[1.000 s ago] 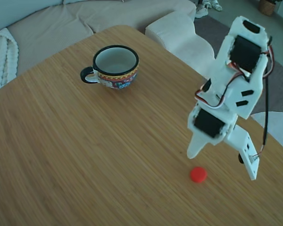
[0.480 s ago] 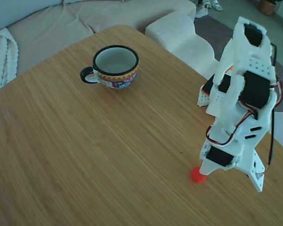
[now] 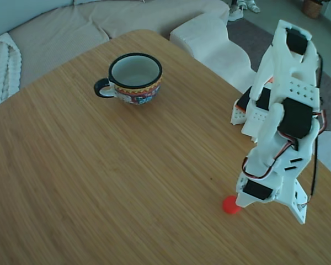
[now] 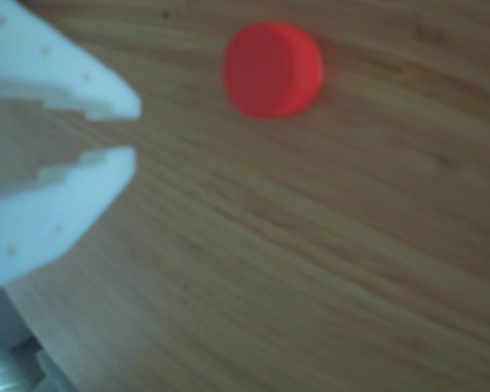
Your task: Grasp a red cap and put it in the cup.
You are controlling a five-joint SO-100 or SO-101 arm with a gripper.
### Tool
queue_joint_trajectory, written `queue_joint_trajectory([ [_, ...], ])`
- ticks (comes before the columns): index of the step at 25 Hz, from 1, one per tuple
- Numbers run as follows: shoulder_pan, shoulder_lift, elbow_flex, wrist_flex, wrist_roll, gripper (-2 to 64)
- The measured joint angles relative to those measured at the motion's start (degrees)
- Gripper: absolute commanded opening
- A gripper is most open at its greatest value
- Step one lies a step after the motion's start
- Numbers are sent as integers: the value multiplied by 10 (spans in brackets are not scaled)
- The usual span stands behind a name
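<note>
1. Table (image 3: 99, 176): a wooden top with visible grain fills most of the fixed view; its near and left edges are cut off by the frame. The landmark for all places below is the cup.

2. Sofa (image 3: 71, 25): beige cushions lie behind the table, beyond the cup; only part of them is in frame.

3. Arm (image 3: 289, 110): the white printed arm with black servos stands well to the right of the cup and nearer the camera, pitched down towards the table top. Its base is partly hidden behind its own links.

4. Cup (image 3: 135, 77): it stands upright on the far part of the table, handle to the left in the fixed view, white inside, nothing visible in it.

5. Gripper (image 4: 126, 126): in the other view two white fingers enter from the left with only a narrow gap between the tips and nothing held; the jaws stand nearly closed. In the fixed view the fingertips are seen as a white point beside the red cap.

6. Red cap (image 3: 230, 205): it lies on the table far from the cup, towards the near right. In the fixed view the fingertips overlap its right edge. In the other view the red cap (image 4: 272, 69) is blurred and lies clear of the fingertips, to their upper right.
</note>
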Motion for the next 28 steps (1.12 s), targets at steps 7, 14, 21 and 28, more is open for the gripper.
queue_joint_trajectory([
  [7, -10, 0, 9, -22, -1, -3],
  [14, -8, 0, 49, -61, 0, -3],
  [21, -8, 11, 91, -87, -1, -3],
  [28, -8, 104, 156, -87, 0, -3],
])
